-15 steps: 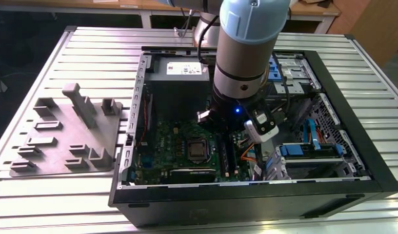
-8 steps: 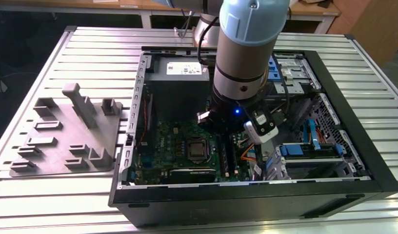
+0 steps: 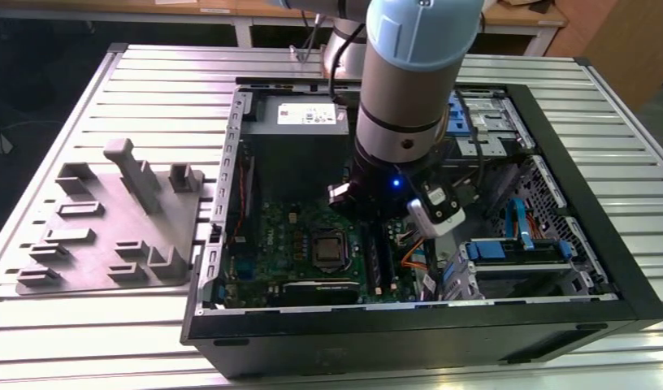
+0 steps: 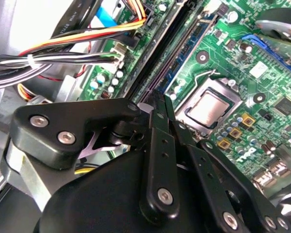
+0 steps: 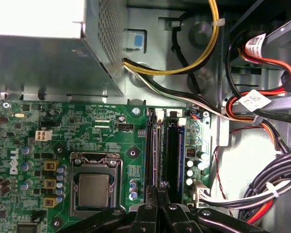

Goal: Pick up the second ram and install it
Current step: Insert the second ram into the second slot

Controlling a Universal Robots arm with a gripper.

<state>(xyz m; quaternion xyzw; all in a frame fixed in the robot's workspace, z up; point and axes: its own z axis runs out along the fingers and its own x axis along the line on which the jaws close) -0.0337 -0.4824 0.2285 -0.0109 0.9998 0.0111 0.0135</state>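
Observation:
My gripper (image 4: 157, 97) is deep inside the open computer case (image 3: 418, 325), directly over the long black memory slots (image 5: 172, 155). Its fingers (image 5: 155, 211) are closed tight together. A thin dark stick, the second ram (image 4: 166, 76), runs edge-on from the fingertips along one slot, and a pale patch shows beside the tips. In the first wrist view the second ram (image 5: 161, 160) looks level with the slots, so it seems seated or nearly so. A blue-green strip (image 4: 191, 46) fills the neighbouring slot. In the exterior view the arm's wrist (image 3: 388, 199) covers the gripper.
The green motherboard (image 5: 102, 126) holds a metal processor socket (image 5: 94, 187) beside the slots. The grey power-supply box (image 5: 43, 58) sits at one end of the case. Bundled cables (image 5: 262, 111) crowd the other side. A grey fixture plate (image 3: 114, 219) lies on the table at the exterior view's left.

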